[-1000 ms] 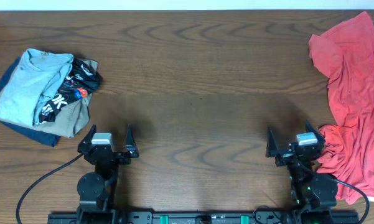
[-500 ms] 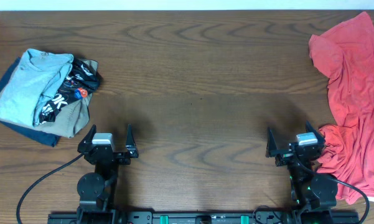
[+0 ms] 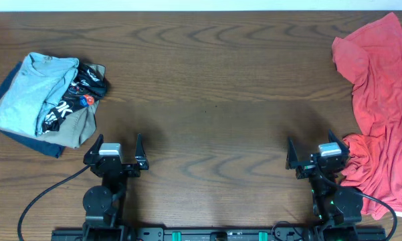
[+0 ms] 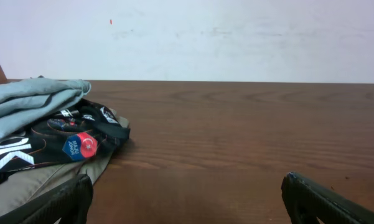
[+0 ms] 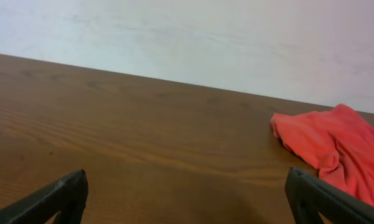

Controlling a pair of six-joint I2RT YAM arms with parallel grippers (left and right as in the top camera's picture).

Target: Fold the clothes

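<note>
A light blue T-shirt (image 3: 30,90) lies folded on top of a pile at the table's left; it also shows in the left wrist view (image 4: 31,102). A coral-red shirt (image 3: 381,100) lies crumpled along the right edge; it also shows in the right wrist view (image 5: 327,146). My left gripper (image 3: 115,146) is open and empty near the front edge, right of the pile; its fingers show wide apart in the left wrist view (image 4: 187,196). My right gripper (image 3: 316,148) is open and empty, just left of the red shirt's lower part; it also shows in the right wrist view (image 5: 187,193).
Under the blue shirt lie a black tee with white lettering (image 3: 77,94), a khaki garment (image 3: 77,127) and a navy garment (image 3: 37,144). The wooden table (image 3: 207,87) stretches between the two piles. A white wall stands behind it.
</note>
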